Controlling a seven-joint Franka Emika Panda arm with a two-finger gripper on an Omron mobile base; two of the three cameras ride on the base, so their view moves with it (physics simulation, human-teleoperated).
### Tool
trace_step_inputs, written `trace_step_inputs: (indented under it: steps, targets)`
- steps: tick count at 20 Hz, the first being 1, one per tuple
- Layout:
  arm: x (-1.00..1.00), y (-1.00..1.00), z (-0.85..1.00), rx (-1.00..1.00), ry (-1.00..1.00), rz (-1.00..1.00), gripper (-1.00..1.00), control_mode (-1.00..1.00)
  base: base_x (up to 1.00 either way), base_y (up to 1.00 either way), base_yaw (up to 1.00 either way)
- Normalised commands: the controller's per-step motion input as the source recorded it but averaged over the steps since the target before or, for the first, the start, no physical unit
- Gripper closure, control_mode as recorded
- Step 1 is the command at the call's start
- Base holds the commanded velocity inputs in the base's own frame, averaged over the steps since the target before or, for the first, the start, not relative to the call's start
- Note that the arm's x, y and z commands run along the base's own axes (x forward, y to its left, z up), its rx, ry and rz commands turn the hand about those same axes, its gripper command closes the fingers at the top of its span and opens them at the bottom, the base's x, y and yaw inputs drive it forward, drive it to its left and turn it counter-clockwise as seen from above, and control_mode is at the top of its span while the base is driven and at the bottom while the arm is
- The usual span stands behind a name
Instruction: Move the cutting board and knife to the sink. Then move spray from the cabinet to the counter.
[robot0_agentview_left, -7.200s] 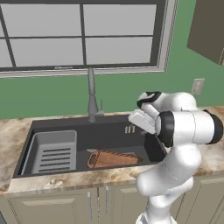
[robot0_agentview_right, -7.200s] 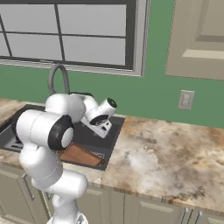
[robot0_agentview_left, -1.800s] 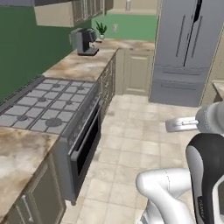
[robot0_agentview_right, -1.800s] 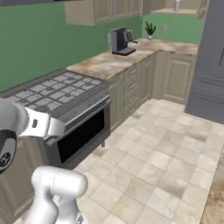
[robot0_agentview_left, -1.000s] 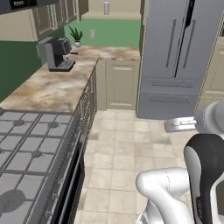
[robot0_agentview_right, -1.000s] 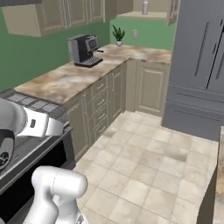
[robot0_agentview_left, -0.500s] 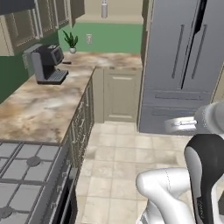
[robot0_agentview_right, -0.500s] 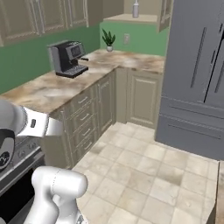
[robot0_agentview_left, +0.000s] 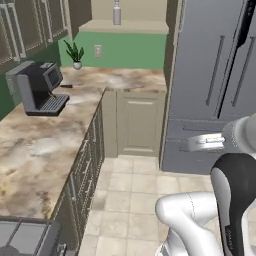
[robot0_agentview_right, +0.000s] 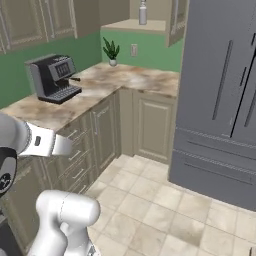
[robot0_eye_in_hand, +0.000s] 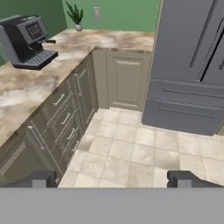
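The base has driven on along the kitchen since half a second ago, so the corner looms nearer. The spray (robot0_agentview_left: 116, 12) stands on the open cabinet (robot0_agentview_left: 125, 26) shelf above the counter (robot0_agentview_left: 120, 80) that holds a plant (robot0_agentview_left: 75, 54) and coffee machine (robot0_agentview_left: 40, 87). The gripper (robot0_eye_in_hand: 111, 178) hangs wide open, empty. Fetching the spray remains.

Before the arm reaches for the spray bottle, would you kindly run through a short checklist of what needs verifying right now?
1. Slim pale grey spray bottle upright on the beige cabinet shelf: ok.
2. Cabinet open, bottle in plain sight: ok.
3. Tool open with nothing between its fingertips: ok.
4. Bottle within the arm's reach: not ok, it looks far across the tiled floor.
5. Bare marble-patterned countertop below the shelf for set-down: ok.
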Motion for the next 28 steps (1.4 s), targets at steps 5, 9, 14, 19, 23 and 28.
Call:
trace_step_inputs:
  steps: [5, 9, 14, 19, 23, 28]
  targets:
    - [0.00, 0.00, 0.00, 0.00, 0.00, 0.00, -1.00, 1.00, 1.00, 0.21, -0.04]
    - [0.00, 0.00, 0.00, 0.00, 0.00, 0.00, -1.00, 1.00, 1.00, 0.44, -0.09]
    - [0.00, 0.00, 0.00, 0.00, 0.00, 0.00, -1.00, 1.00, 1.00, 0.76, -0.21]
    - [0.00, 0.00, 0.00, 0.00, 0.00, 0.00, -1.00, 1.00, 1.00, -0.05, -0.02]
    - [0.00, 0.00, 0.00, 0.00, 0.00, 0.00, -1.00, 1.00, 1.00, -0.28, 0.00]
    - [0.00, 0.00, 0.00, 0.00, 0.00, 0.00, -1.00, 1.00, 1.00, -0.03, 0.00]
